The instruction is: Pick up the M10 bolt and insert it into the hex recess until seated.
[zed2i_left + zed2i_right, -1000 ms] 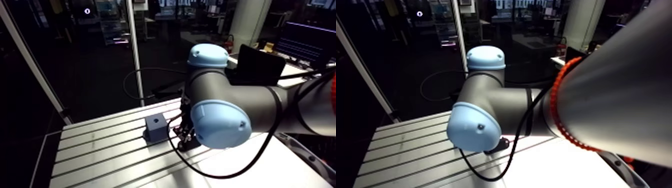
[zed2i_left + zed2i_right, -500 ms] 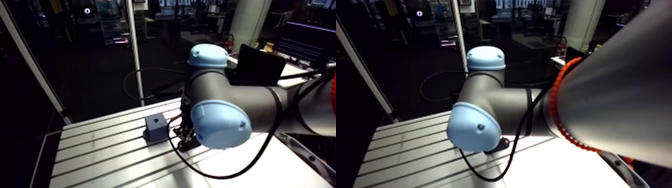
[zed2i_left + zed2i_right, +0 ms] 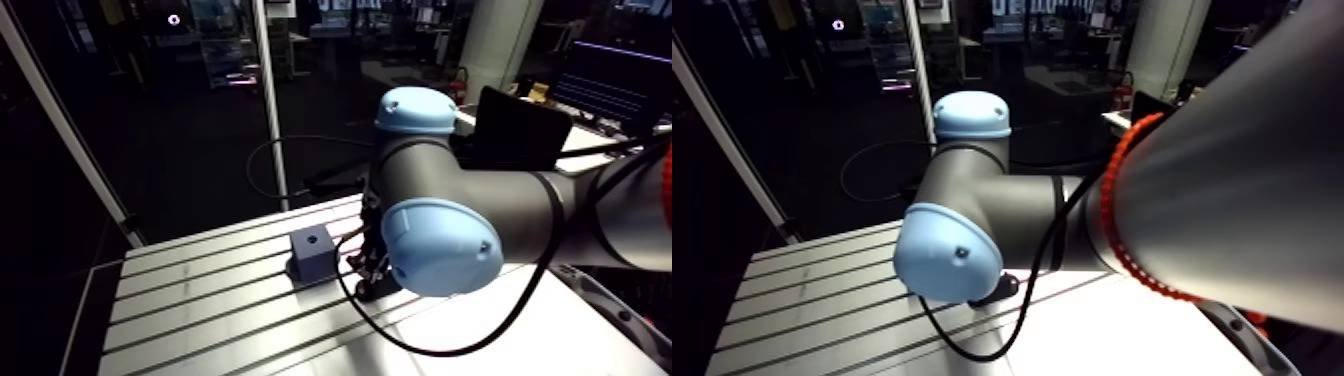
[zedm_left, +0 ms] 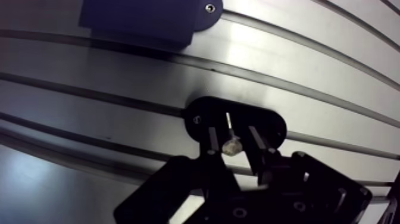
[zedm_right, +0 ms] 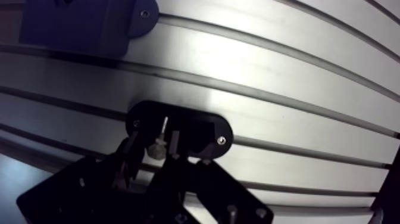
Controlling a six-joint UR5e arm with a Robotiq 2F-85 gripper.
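Arm view: slotted bench; dark block with top hole at mid-bench; arm's blue-capped joint, nearer, hides most of gripper right of block.
Wrist view: gripper spread, fingers flanking M10 bolt in black oval holder; block ahead, apart.

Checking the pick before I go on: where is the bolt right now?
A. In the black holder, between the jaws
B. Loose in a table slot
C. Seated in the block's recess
A: the bolt sits in the black holder with the jaws on either side, and the block lies ahead, apart from it.
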